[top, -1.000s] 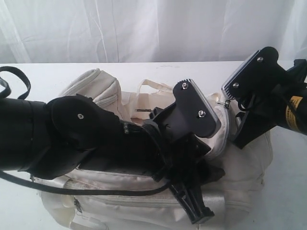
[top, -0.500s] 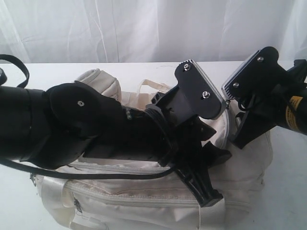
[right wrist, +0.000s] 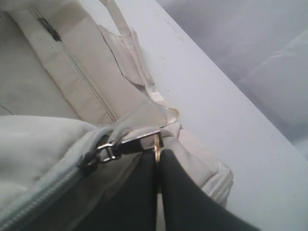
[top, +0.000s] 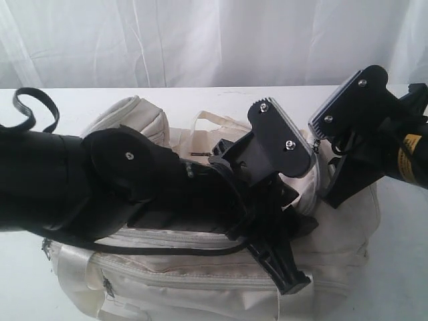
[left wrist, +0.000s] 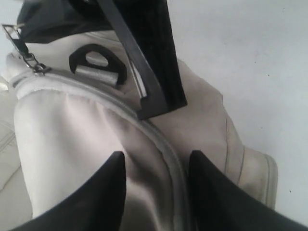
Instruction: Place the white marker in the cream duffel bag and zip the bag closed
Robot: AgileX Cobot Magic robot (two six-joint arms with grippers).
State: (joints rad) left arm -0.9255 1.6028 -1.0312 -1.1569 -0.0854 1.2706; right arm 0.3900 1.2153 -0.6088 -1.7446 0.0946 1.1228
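Note:
The cream duffel bag (top: 167, 267) lies across the white table. My right gripper (top: 329, 192) is at its right end, shut on the metal ring pull (right wrist: 156, 144) of the grey zipper (right wrist: 38, 204); the slider (right wrist: 103, 151) sits just beside the fingers. My left gripper (left wrist: 156, 180) is open over the same end, and its dark fingers (left wrist: 113, 187) straddle a ridge of fabric with the zipper line running between them. Nearby is a black strap ring (left wrist: 96, 62). The left arm (top: 134, 180) covers the bag's top. The white marker is out of view.
A white curtain (top: 200, 40) hangs behind the table (top: 401, 267). A black cable loop (top: 37, 107) rises at the far left. A cream handle (top: 214, 120) lies on the bag's far side, and an end pocket (top: 134, 117) shows at the back left.
My left arm has lifted and swung a little to the right, and its gripper has moved back from the bag's front edge. The right gripper has stayed on the pull.

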